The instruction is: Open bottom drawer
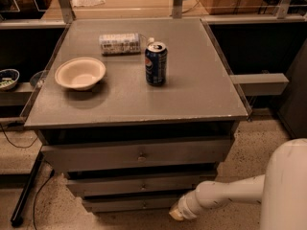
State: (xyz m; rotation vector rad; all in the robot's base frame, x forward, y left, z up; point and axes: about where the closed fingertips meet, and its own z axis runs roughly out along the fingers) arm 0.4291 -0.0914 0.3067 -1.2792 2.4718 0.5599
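Low at the front of the cabinet, the hand [175,214] hangs at the end of the white arm [225,195], which reaches in from the lower right. It sits just off the right end of the bottom drawer [120,204], close to the floor. Whether the hand is released or clenched cannot be told from this angle, and it appears to be grasping nothing.

The bottom drawer is the slimmest of the three grey fronts, tucked under the middle drawer [115,185] and the top drawer [96,156]. It looks closed, roughly flush with the fronts above. Its small knob [144,204] shows in the centre of the panel, to the left of the hand and apart from it.

This looks like the approach step: the hand is down at drawer height, but nothing is gripped and no pull has begun.

The next move calls for a short shift left to line up with the knob, closing around it, then a straight pull away from the cabinet.

Up on the table [201,90], a bowl [79,73] and a can [156,63] stand well clear of the work.
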